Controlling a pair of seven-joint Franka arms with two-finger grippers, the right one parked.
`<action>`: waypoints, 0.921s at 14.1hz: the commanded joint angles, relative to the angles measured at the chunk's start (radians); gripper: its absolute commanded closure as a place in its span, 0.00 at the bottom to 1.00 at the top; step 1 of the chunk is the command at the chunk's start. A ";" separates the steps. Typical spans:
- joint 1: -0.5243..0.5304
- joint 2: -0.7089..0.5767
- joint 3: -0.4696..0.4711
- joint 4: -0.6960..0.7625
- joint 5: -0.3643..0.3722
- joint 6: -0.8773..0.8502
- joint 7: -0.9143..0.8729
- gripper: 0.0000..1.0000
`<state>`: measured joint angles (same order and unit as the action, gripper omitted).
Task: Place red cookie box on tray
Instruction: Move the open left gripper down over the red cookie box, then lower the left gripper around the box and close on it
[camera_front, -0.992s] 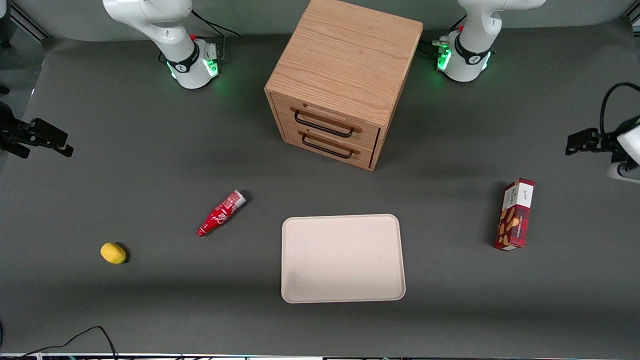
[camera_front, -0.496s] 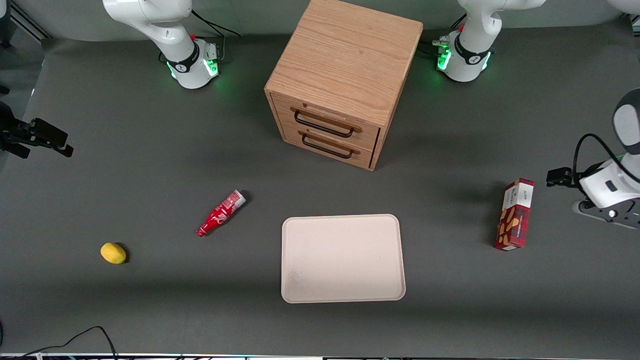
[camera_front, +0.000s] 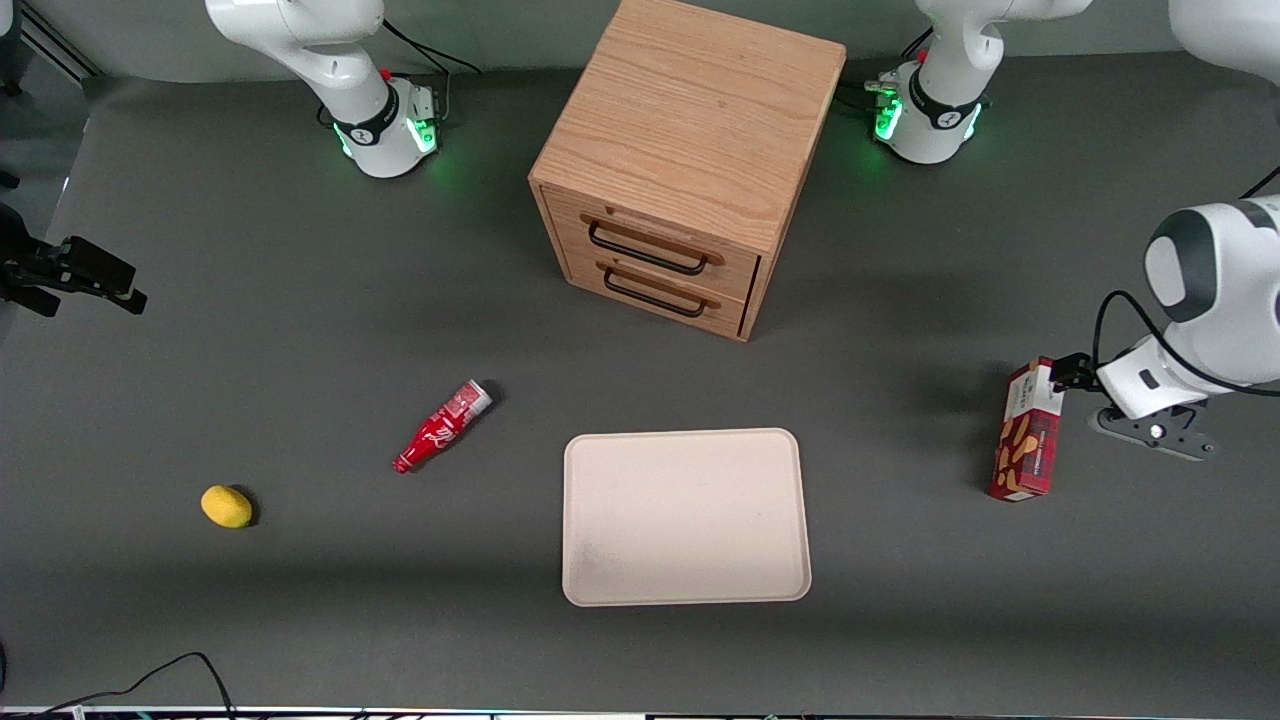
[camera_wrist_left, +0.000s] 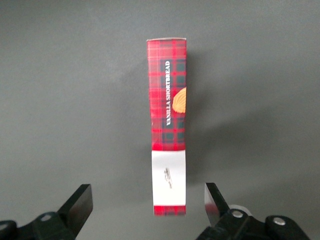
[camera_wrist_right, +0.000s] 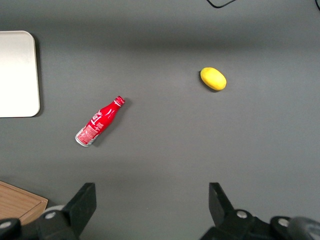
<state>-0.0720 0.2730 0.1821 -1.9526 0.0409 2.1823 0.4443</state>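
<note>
The red cookie box (camera_front: 1028, 440) lies flat on the dark table toward the working arm's end, well apart from the tray (camera_front: 685, 515). It is a slim plaid-red carton (camera_wrist_left: 168, 115) with a white panel at one end. My left gripper (camera_front: 1072, 373) hovers over that white end, the one farther from the front camera. In the left wrist view the gripper (camera_wrist_left: 147, 197) is open, its two black fingers standing wide on either side of the box's white end without touching it. The beige tray holds nothing.
A wooden two-drawer cabinet (camera_front: 690, 150) stands farther from the front camera than the tray. A small red bottle (camera_front: 441, 427) and a yellow lemon (camera_front: 226, 506) lie toward the parked arm's end. A black cable (camera_front: 170, 670) runs near the table's front edge.
The left arm has swung in from the table's end, bringing its gripper over the cookie box's white end. The box, the tray and the other things have not moved.
</note>
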 joint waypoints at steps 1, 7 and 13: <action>-0.012 0.024 0.004 -0.032 -0.001 0.101 0.014 0.00; -0.015 0.087 -0.012 -0.100 -0.038 0.309 0.017 0.01; -0.014 0.115 -0.023 -0.163 -0.052 0.424 0.017 0.01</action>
<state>-0.0777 0.3970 0.1538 -2.0919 0.0066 2.5764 0.4449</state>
